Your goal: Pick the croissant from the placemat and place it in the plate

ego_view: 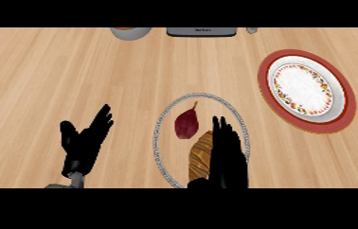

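Down near the bottom of the head view, the right hand (227, 157) is lying over the right part of the placemat (165, 128), a pale oval mat with a beaded silver rim sitting on the wooden worktop (84, 72). Its fingers (222, 128) are pointing up the view, straight and close together, and they are not curling round anything. The croissant (201, 152), brown and striped, is lying on the lower middle of the placemat, just left of that hand and seemingly touching it along its right side, though the dark hand is hiding that edge, so contact is hard to judge. A dark red, leaf-shaped item with a thin stem (186, 122) is resting on the placemat just above and to the left of the croissant.

The plate (308, 88), white with a flowered red and orange band, is sitting on a round red mat (269, 100) at the right of the worktop, well apart from the croissant and holding nothing.

The left hand (82, 143) is showing at the lower left, open with fingers spread and pointing up, resting clear of the placemat.

Along the top edge, a grey bowl (130, 32) with something orange inside, a flat dark grey appliance (201, 31) and a small grey object (252, 30) are being cut off by the frame.
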`<state>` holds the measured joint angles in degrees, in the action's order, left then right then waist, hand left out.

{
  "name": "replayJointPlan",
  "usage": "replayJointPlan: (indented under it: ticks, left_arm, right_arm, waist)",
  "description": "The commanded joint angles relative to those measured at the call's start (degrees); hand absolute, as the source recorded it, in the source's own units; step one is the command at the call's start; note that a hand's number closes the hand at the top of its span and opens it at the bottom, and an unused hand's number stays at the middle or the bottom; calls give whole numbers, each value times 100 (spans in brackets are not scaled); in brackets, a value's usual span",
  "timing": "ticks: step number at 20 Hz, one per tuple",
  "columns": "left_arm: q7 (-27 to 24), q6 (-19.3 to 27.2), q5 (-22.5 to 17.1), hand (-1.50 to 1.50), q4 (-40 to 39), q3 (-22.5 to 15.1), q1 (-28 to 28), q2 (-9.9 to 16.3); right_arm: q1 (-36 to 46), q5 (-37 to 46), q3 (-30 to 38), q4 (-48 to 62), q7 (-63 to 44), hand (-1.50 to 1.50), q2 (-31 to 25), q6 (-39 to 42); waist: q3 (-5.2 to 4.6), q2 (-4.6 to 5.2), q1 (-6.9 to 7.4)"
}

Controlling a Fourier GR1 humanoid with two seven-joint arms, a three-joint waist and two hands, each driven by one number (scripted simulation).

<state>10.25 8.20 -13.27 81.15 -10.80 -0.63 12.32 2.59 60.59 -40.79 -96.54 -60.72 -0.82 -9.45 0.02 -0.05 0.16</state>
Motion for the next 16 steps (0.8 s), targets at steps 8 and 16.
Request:
replayJointPlan:
  ticks: [8, 16]
  left_arm:
    - [196, -52, 173, 0, -168, 265, 288, -228]
    - [-48, -288, 301, 0, -55, 226, -143, -229]
  right_arm:
    - [478, -381, -74, 755, -653, -150, 80, -172]
    - [1001, -622, 368, 1912, 310, 150, 81, 194]
  waist:
    - [-1, 5, 2]
    - [-2, 11, 26]
